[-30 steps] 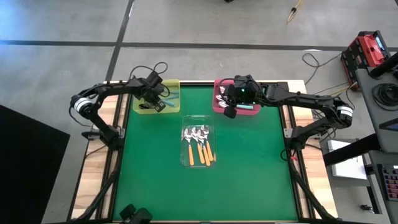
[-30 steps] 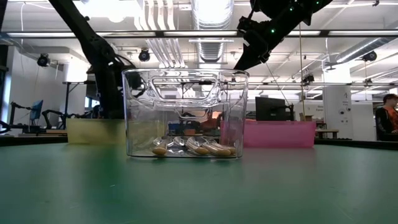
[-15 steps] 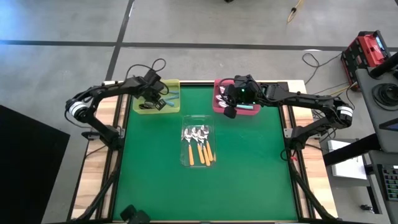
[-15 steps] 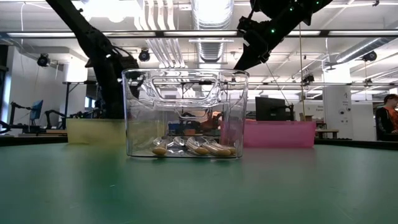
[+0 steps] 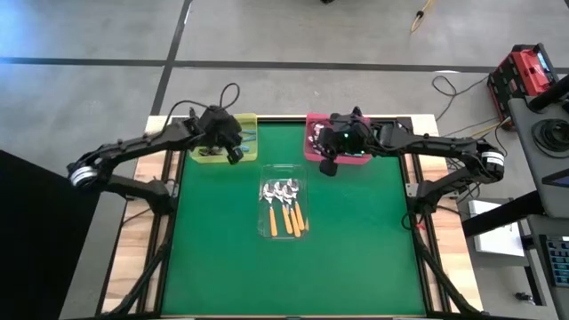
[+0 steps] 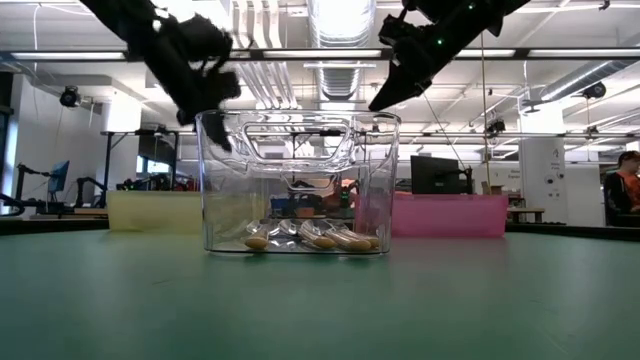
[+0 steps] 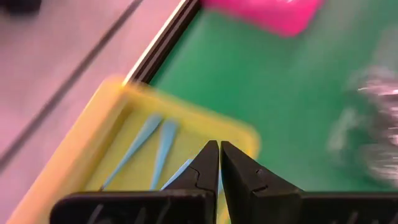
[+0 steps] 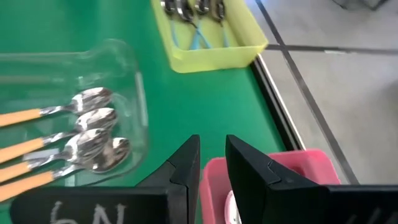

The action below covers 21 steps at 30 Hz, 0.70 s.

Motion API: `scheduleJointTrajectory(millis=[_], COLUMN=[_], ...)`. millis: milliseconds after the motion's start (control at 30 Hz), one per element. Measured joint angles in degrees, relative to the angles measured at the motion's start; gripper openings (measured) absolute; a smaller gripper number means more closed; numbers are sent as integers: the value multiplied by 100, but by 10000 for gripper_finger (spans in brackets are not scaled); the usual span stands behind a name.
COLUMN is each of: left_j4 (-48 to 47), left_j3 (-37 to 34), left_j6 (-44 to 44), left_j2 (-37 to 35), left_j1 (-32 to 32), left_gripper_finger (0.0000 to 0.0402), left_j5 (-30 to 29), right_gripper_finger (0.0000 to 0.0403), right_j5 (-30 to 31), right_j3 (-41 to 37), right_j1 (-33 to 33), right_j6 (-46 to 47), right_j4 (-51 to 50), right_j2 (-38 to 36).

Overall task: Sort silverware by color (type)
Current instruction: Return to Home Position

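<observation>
Several orange-handled spoons (image 5: 284, 210) lie in the clear tray (image 5: 265, 233) at mid table, bowls toward the far edge; the right wrist view shows them (image 8: 93, 134) too. Teal-handled spoons (image 8: 199, 25) lie in the yellow tray (image 5: 197, 156) at the far left. More spoons (image 5: 316, 133) lie in the pink tray (image 5: 311, 156). My left gripper (image 5: 236, 156) is shut on nothing, above the yellow tray's near right corner (image 7: 249, 140). My right gripper (image 5: 328, 167) hovers slightly open over the pink tray's near left corner (image 8: 292, 168).
The yellow (image 6: 150, 212) and pink (image 6: 450, 215) trays stand at the table's far edge, with the clear tray (image 6: 300, 180) in front of them. Bare green mat (image 5: 356, 249) lies to the left, right and near side of the clear tray. A person (image 6: 625, 185) is in the room beyond.
My left gripper has risen out of the yellow tray and moved a little toward the clear tray, while its arm has swung out to the left. The spoons and trays have stayed where they were.
</observation>
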Motion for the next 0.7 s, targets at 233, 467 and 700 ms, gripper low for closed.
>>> scheduleJointTrajectory(millis=[233,467,700], left_j4=[478,1095,1747], left_j3=[-338,-1185,-2058], left_j6=[172,-126,-535], left_j2=[-894,-1962,-3093], left_j1=[-1328,-2216,-2481], left_gripper_finger=[0,0,0], left_j5=[7,9,4], right_gripper_finger=[68,68,68], right_j5=[-400,-514,-736], right_j3=[-58,-448,-1224], right_j1=[238,437,599], right_j6=[-160,-137,68], right_j4=[114,550,1304], right_j2=[-28,-249,-1022])
